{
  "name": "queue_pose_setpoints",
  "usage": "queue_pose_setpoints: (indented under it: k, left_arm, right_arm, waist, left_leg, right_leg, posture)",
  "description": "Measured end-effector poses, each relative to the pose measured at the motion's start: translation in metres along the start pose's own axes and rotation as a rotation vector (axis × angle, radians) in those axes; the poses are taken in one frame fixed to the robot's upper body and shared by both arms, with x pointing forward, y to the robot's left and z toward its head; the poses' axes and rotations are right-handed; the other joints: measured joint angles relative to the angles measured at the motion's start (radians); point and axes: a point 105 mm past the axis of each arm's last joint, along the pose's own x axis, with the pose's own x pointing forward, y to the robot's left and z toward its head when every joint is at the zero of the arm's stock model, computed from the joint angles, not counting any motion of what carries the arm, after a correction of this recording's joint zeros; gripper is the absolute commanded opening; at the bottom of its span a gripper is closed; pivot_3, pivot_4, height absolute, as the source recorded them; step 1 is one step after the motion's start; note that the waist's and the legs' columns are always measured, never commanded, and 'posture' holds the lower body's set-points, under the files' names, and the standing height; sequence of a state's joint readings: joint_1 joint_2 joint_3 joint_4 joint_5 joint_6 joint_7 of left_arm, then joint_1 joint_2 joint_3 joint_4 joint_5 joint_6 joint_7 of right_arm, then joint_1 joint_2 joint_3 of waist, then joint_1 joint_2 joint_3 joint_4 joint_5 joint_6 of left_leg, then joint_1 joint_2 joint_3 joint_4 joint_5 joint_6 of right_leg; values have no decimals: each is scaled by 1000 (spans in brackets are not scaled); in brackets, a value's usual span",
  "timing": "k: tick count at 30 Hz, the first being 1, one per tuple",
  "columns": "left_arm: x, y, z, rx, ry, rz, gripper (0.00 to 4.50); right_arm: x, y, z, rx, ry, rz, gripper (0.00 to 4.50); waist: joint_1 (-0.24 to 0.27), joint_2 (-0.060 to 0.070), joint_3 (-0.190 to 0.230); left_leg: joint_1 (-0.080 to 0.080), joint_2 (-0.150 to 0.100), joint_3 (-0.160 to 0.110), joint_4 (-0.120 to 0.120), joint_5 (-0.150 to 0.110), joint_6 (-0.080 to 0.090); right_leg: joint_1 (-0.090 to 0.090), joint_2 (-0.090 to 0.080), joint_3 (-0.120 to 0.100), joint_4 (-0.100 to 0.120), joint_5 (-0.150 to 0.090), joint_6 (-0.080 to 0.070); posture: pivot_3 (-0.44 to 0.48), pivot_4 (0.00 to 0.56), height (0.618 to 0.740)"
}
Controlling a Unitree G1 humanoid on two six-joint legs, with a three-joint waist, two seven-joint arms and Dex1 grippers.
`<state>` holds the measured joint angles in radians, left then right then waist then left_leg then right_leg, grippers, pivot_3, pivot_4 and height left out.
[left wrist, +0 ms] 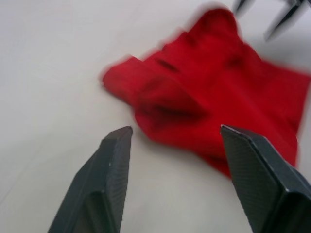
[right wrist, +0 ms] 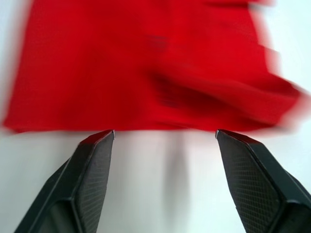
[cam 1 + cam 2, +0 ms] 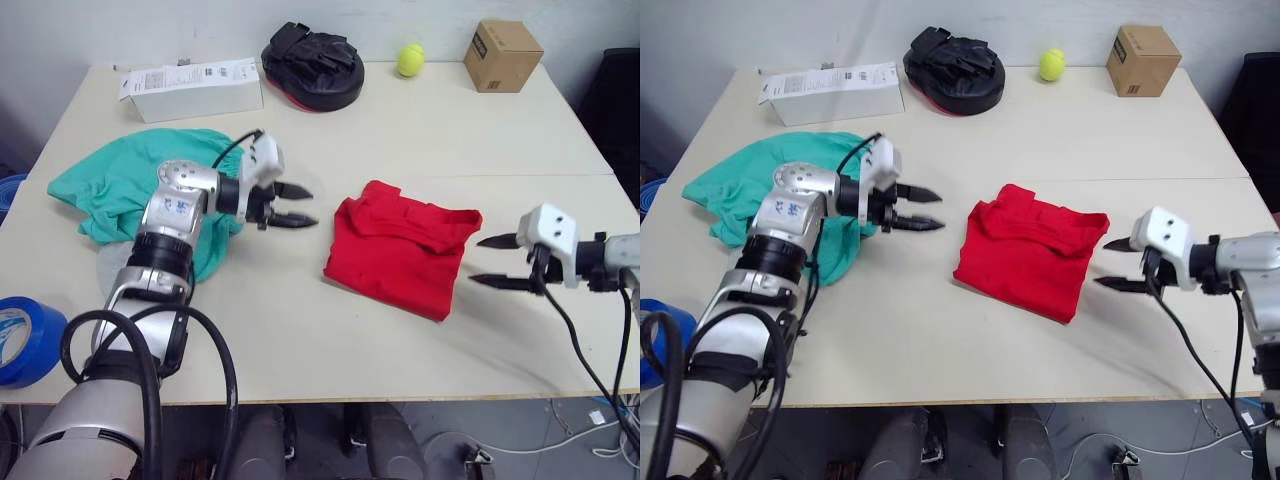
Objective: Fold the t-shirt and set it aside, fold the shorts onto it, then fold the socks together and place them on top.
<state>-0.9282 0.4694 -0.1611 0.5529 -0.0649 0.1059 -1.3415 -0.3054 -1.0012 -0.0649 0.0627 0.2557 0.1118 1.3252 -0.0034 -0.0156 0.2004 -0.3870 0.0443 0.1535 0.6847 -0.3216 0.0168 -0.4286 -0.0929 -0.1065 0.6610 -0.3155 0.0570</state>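
T-shirt (image 3: 402, 258) folded, claws spread, empty

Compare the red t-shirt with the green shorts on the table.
The t-shirt is red and folded into a compact bundle mid-table; the shorts are teal-green and lie spread and rumpled toward the robot's left. The t-shirt lies between both grippers; the left arm partly covers the shorts. Both are soft garments on the table.

Head stereo pair overlooks the table (image 3: 400, 140); both low wrist cameras face the t-shirt (image 3: 400, 250).
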Motion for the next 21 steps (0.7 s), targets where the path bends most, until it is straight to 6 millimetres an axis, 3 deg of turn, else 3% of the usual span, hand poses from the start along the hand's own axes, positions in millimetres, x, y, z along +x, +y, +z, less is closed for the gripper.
queue_pose_setpoints:
  k: [2, 8, 15, 18, 21]
  left_arm:
    - [8, -22, -8, 62, 29, -78, 4475]
    - [3, -49, 19, 215, -12, -128, 4475]
    - [-16, -60, 54, 165, -151, -57, 4475]
    - [-25, -61, 65, 68, -191, -24, 4475]
    - [-32, -64, 68, -15, -200, -16, 4500]
  right_arm:
    - [7, 17, 6, -65, -13, 63, 4500]
    - [29, 34, 20, -165, -70, 22, 4500]
    - [56, 46, 11, -176, -47, -34, 4500]
    - [64, 46, 15, -199, -56, -81, 4500]
    - [71, 45, 19, -241, -62, -114, 3912]
  waist:
    - [2, 0, 0]
    - [2, -1, 0]
    - [2, -1, 0]
    - [-2, -1, 0]
    - [-4, -2, -1]
  left_leg:
    - [-1, 0, -1, 4, 0, 0]
    - [-1, 2, -5, 10, 0, 1]
    - [-2, 2, -6, 10, 0, 1]
    - [0, 3, -6, 10, 0, 1]
    - [0, 3, -6, 10, 0, 1]
  right_leg:
    - [0, -1, 2, -1, 0, 0]
    - [4, -2, 2, 0, 1, -2]
    - [3, -2, 1, 0, 1, -2]
    - [4, -1, 2, 0, 1, -2]
    - [5, 0, 2, 0, 1, -2]
  posture:
    - [0, 150, 740]
    - [0, 150, 740]
    - [0, 150, 740]
    - [0, 150, 740]
    - [0, 150, 740]
